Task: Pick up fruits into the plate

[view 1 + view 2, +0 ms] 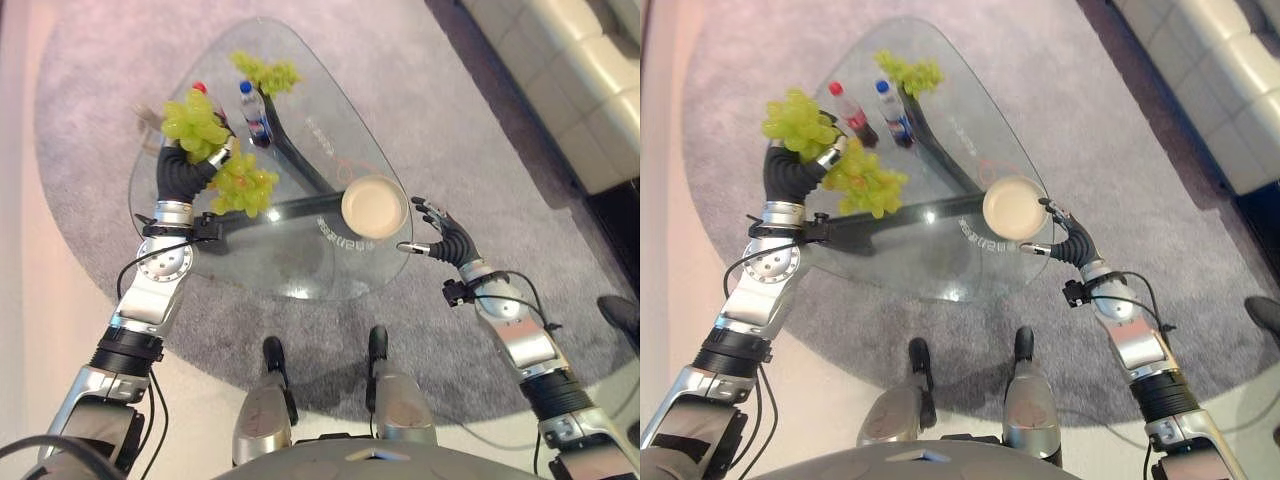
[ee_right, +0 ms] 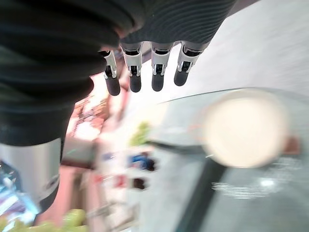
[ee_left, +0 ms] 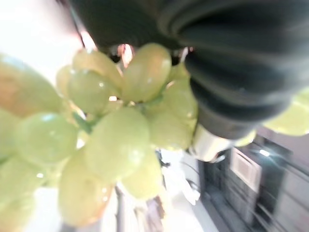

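My left hand (image 1: 187, 170) is shut on a bunch of green grapes (image 1: 243, 186), raised over the glass table's left side. One cluster (image 1: 195, 122) bulges above the fingers and the other hangs beside them. Close up, the grapes (image 3: 111, 140) press against the hand's dark cover (image 3: 227, 72). A second green bunch (image 1: 268, 72) lies at the table's far end. The round cream plate (image 1: 374, 206) sits near the table's right edge with nothing on it. My right hand (image 1: 440, 232) hovers open just right of the plate, its straight fingers (image 2: 145, 72) pointing past the plate (image 2: 246, 128).
The rounded glass table (image 1: 300, 270) stands on a grey carpet (image 1: 450, 100). Two small bottles, one red-capped (image 1: 205, 97) and one blue-capped (image 1: 255, 113), stand near the far left of the table. A pale sofa (image 1: 580, 70) fills the top right corner.
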You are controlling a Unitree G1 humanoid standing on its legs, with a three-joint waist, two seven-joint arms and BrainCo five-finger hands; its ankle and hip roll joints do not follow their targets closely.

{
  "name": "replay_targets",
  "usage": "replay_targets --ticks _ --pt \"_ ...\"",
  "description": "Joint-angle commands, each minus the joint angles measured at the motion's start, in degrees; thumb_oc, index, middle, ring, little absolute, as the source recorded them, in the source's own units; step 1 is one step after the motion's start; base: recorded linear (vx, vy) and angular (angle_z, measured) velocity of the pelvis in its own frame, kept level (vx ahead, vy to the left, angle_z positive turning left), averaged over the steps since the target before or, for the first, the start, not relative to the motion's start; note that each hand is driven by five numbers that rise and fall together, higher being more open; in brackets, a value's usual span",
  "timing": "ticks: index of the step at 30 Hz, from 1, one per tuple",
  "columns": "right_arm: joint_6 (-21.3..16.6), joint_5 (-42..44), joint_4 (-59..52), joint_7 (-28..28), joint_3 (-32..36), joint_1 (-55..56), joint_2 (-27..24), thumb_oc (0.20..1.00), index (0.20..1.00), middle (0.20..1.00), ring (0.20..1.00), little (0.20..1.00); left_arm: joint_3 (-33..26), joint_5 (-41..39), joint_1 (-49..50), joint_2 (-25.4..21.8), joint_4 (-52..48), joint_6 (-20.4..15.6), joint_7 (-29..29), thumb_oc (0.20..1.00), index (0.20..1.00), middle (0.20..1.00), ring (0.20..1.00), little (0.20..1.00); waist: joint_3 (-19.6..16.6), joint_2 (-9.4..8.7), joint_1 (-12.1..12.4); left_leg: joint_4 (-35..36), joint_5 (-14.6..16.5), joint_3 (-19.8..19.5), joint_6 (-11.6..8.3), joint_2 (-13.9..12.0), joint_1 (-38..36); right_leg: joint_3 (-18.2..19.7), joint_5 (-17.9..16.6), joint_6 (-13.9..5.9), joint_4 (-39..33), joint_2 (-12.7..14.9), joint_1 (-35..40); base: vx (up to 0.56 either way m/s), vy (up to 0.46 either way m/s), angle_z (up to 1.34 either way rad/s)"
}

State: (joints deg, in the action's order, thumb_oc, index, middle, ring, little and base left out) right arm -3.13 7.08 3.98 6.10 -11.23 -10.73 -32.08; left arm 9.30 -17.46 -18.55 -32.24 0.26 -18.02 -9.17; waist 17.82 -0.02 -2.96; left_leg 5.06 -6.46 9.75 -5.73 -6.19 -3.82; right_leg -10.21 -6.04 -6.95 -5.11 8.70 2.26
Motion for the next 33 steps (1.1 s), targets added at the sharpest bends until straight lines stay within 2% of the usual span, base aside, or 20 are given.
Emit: replay_targets --ticks 1,6,12,17,20,22,26,29,30,33 --pt "4.2 4.6 -3.5 4.9 -3.5 -3.4 -2.7 1.0 1.0 1.0 1.0 1.0 2.7 -8.3 -0.5 -1.6 -2.8 1.2 10.5 0.2 0.2 0.2 0.2 0.2 -9.6 -0.58 1.7 -3.0 7.9 -1.6 0.26 1.4 0.9 -3.3 7.0 -0.79 5.6 0.9 1.0 0.03 -0.021 -0.01" --pt "9.4 2.7 -3.9 8.1 -8.1 -10.7 -3.8 1.0 1.0 1.0 1.0 1.0 5.0 -13.0 -2.1 -3.4 -4.9 5.1 16.7 0.2 0.2 0.2 0.2 0.2 -11.3 -0.52 2.6 -2.2 8.3 -1.5 0.25 1.2 -1.5 -3.8 6.9 -0.92 4.1 1.1 3.7 0.01 -0.005 0.0" --pt "15.1 5.1 -2.5 8.6 -12.8 -17.7 -2.8 1.0 1.0 1.0 1.0 1.0 7.1 -15.8 -4.1 -4.5 -8.6 7.8 19.3 0.2 0.2 0.2 0.2 0.2 -12.4 -0.59 3.5 -1.5 8.2 -1.2 0.2 0.6 -3.1 -4.2 6.7 -0.94 3.4 1.3 5.3 0.0 0.0 0.0" --pt "19.0 7.4 -1.3 4.3 -15.6 -21.5 0.5 1.0 1.0 1.0 1.0 1.0 9.4 -17.1 -5.9 -2.9 -10.5 8.4 21.5 0.2 0.2 0.2 0.2 0.2 -13.5 -0.74 4.1 -1.2 8.3 -1.2 0.15 0.3 -3.9 -4.3 6.5 -0.99 2.7 1.5 6.3 0.0 0.0 0.0" --pt "20.9 10.2 -1.2 4.0 -16.2 -22.1 1.5 1.0 1.0 1.0 1.0 1.0 10.2 -17.5 -6.9 -2.5 -11.5 9.0 21.7 0.2 0.2 0.2 0.2 0.2 -13.7 -0.78 4.1 -1.0 8.3 -1.1 0.08 0.2 -3.9 -4.3 6.5 -1.01 2.5 1.4 6.4 0.0 0.0 0.0" --pt "23.1 14.8 -1.1 3.9 -16.7 -22.9 2.5 1.0 1.0 1.0 1.0 1.0 11.1 -18.3 -8.3 -2.4 -11.9 9.4 22.1 0.2 0.2 0.2 0.2 0.2 -13.8 -0.89 4.1 -1.0 8.3 -1.0 0.03 0.1 -4.0 -4.3 6.5 -0.99 2.4 1.4 6.5 0.0 0.0 0.0" --pt "24.4 18.5 -0.4 4.1 -17.2 -23.0 3.6 1.0 1.0 1.0 1.0 1.0 11.8 -18.9 -9.1 -2.2 -12.1 9.6 23.1 0.2 0.2 0.2 0.2 0.2 -13.9 -0.95 4.1 -0.9 8.4 -0.9 0.02 0.0 -4.1 -4.4 6.4 -0.96 2.3 1.5 6.5 0.0 0.0 0.0" --pt "27.1 26.3 0.2 4.3 -17.9 -22.8 5.0 1.0 1.0 1.0 1.0 1.0 13.0 -19.6 -9.8 -2.0 -12.7 9.8 23.5 0.2 0.2 0.2 0.2 0.2 -14.0 -1.11 4.1 -0.9 8.4 -0.7 0.03 -0.2 -4.3 -4.4 6.3 -0.96 2.1 1.5 6.7 0.0 0.0 0.0" --pt "27.1 26.3 0.2 4.2 -17.9 -22.8 5.0 1.0 1.0 1.0 1.0 1.0 13.0 -19.6 -9.8 -2.0 -12.7 9.8 23.5 0.2 0.2 0.2 0.2 0.2 -14.0 -1.11 4.1 -0.9 8.4 -0.7 0.03 -0.2 -4.3 -4.4 6.3 -0.96 2.1 1.5 6.7 0.0 0.0 0.0" --pt "30.7 36.1 0.8 5.6 -18.7 -22.2 6.9 1.0 1.0 1.0 1.0 1.0 14.3 -19.5 -10.3 -1.6 -12.7 8.0 24.1 0.2 0.2 0.2 0.2 0.2 -14.3 -1.27 4.0 -0.9 8.3 -0.5 0.06 -0.3 -4.4 -4.3 6.4 -0.9 2.1 1.4 6.7 0.0 0.0 0.0"
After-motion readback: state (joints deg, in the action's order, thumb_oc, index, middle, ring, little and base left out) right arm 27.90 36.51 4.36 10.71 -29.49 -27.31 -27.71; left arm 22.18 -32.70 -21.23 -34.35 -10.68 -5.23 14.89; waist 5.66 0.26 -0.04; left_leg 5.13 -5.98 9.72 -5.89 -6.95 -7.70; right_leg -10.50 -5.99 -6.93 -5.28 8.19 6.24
